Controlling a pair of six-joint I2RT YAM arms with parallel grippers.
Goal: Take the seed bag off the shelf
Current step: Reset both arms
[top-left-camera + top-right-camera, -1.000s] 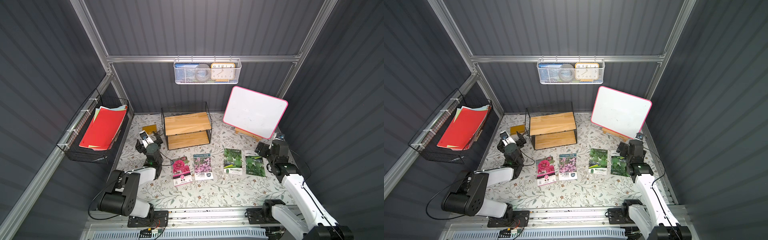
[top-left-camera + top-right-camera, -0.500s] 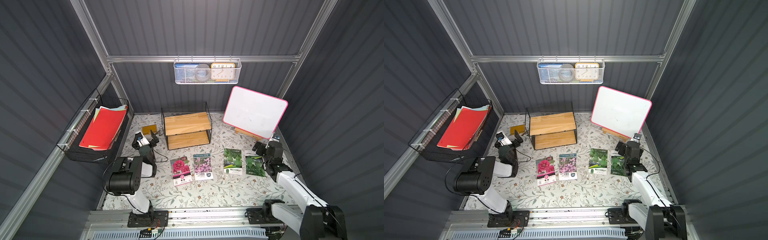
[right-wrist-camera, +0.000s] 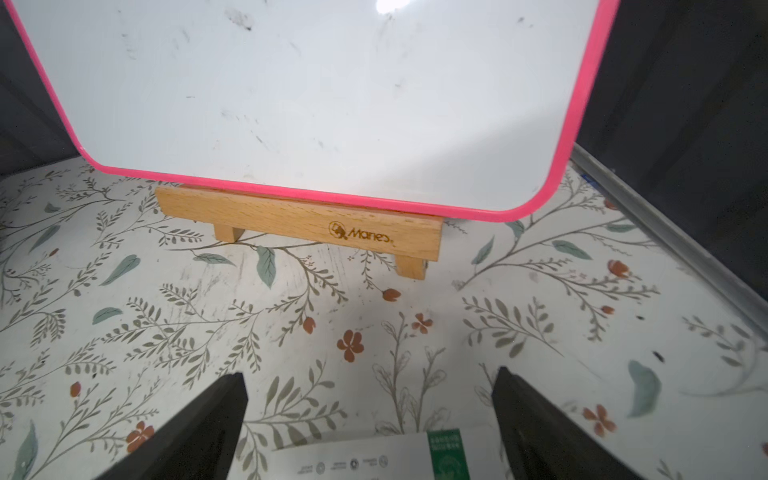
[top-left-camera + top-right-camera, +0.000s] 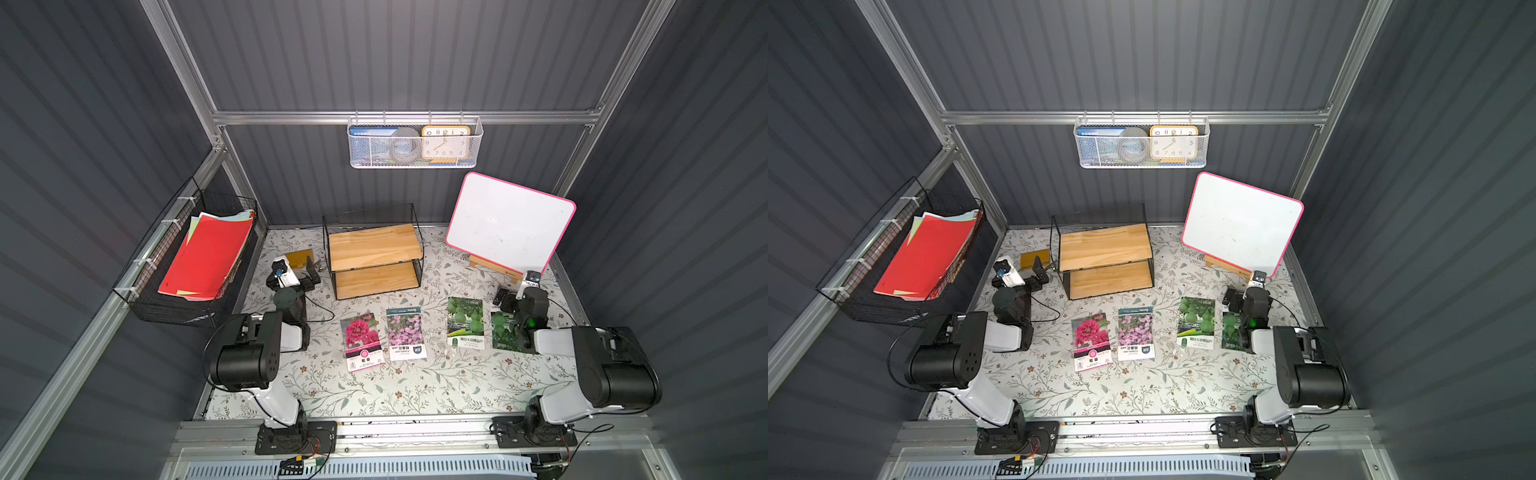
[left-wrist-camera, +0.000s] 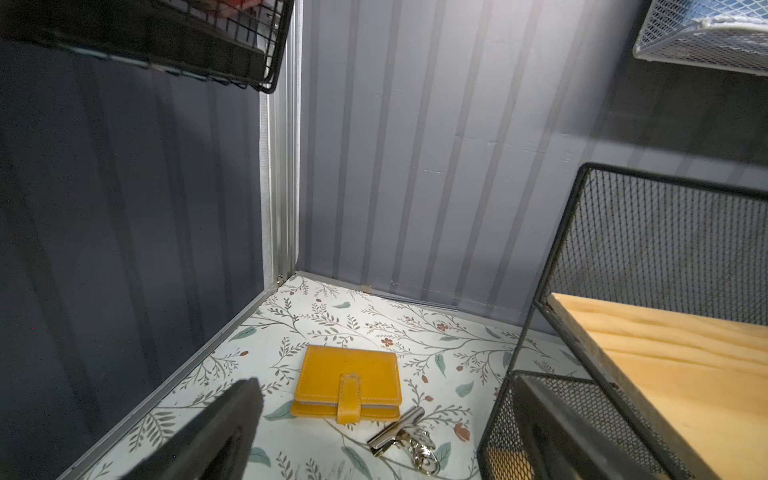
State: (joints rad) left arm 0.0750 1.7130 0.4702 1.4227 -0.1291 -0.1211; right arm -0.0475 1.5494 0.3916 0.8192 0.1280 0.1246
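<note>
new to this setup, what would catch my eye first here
Four bright seed packets lie in a row on the floral mat, in front of the two-tier shelf. A pink-framed whiteboard stands back right, and red papers fill the black wire basket on the left wall.

**Tally by kind**

Four seed bags, 9 to 3 o'clock across the mat: red-flower bag, purple-flower bag, gourd bag, dark green bag. One shelf at 12 o'clock, with two wooden boards. One whiteboard at 2 o'clock. One yellow wallet at 10 o'clock, one metal clip beside it. Two hanging baskets: white mesh basket, black wire basket. One clock. Two robot arms: left arm, right arm.
</note>
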